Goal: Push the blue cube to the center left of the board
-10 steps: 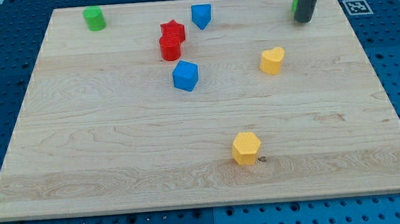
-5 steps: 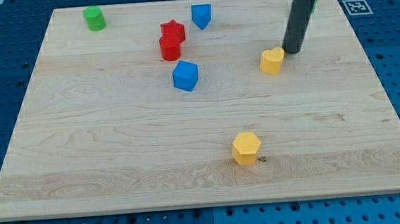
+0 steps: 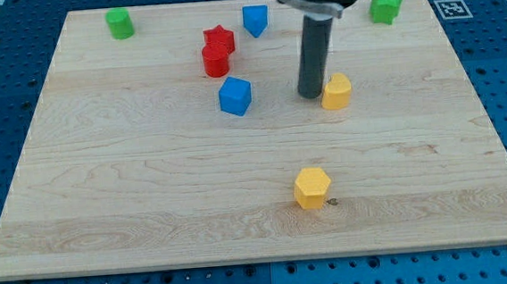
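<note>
Upright, my tip (image 3: pixel 310 95) touches the yellow block (image 3: pixel 337 92).

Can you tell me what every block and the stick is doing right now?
my tip: down on the board, right beside the yellow heart block
blue cube: untouched, left of my tip
yellow heart block: close against my tip
yellow hexagon block: alone, near the bottom
red star: touching red cylinder
</note>
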Robot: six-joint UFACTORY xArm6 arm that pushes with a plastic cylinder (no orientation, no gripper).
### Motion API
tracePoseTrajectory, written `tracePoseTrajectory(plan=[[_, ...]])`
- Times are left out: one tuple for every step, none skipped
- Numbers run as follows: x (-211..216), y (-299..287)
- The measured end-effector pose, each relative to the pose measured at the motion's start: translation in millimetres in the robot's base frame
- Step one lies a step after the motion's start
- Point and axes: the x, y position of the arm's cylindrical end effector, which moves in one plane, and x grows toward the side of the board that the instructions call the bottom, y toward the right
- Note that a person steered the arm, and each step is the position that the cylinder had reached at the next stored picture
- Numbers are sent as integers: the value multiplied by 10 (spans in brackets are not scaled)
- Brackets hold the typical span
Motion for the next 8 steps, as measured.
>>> tracePoseTrajectory(plan=[[98, -607], [98, -1261], [94, -1065], [66, -605], [-86, -713], [-119, -1185], [-119, -1620], [-211, -1631]])
